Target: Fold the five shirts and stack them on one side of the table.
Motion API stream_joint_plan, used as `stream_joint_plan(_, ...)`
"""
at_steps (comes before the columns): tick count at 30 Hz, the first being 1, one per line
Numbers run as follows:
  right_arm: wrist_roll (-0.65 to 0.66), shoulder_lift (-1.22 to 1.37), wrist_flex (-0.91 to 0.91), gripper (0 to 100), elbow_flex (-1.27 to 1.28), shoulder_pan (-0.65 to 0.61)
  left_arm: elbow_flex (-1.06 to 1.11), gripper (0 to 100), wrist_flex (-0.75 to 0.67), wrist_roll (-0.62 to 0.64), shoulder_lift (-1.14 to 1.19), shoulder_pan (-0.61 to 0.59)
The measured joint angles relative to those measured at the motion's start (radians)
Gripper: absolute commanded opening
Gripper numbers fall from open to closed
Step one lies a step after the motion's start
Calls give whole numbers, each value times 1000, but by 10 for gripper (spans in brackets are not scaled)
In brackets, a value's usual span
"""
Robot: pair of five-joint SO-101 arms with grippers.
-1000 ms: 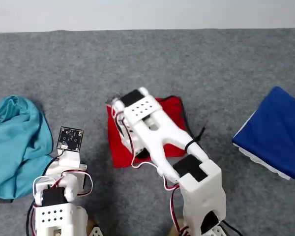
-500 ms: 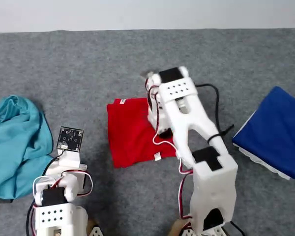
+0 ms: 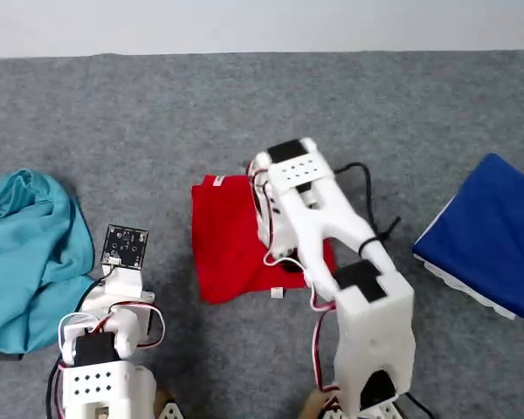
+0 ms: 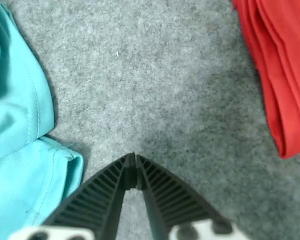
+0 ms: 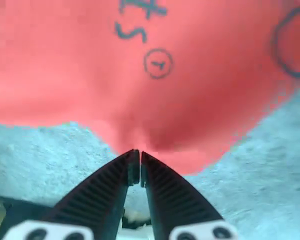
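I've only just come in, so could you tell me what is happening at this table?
Two robot arms are working through a shirt-folding job. The right gripper is shut at the edge of the red shirt in the middle of the grey table, apparently pinching it. The left gripper is shut and empty over bare table, between the red shirt and a crumpled teal shirt that is not yet folded. A folded blue shirt lies at the opposite side.
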Motion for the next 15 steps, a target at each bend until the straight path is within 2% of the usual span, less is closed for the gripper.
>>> stream_joint_plan(4, 0, -80, -43, 15, -98, 0, 0, 7, 0, 0, 0, 0)
stream_joint_plan(9, 3, -78, -221, 23, -180, -28, 0, 7, 0, 0, 0, 0)
stream_joint_plan(15, 3, 17, -382, 195, -196, -149, 0, 7, 0, 0, 0, 0)
